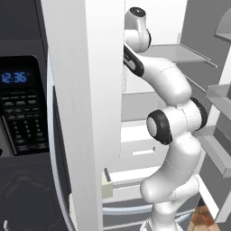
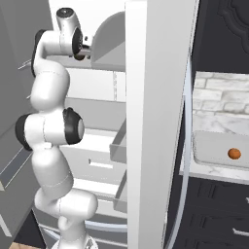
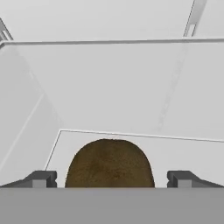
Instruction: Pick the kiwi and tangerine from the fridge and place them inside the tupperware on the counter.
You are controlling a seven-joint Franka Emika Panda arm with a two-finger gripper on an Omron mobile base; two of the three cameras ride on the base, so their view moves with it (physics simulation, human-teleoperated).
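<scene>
The kiwi, a brown fuzzy ball, lies on a pale shelf inside the fridge, close in front of the hand camera. My gripper is open, with one fingertip on either side of the kiwi and neither touching it. The arm reaches up into the upper part of the fridge in both base views, and its hand is partly visible in the right one. On the counter to the right stands the light grey tupperware, with the orange tangerine resting inside it.
The dark wall oven with a blue clock stands left of the fridge. Fridge door shelves jut out on the right. Grey shelves and white drawers lie below the arm. A pale brick wall backs the counter.
</scene>
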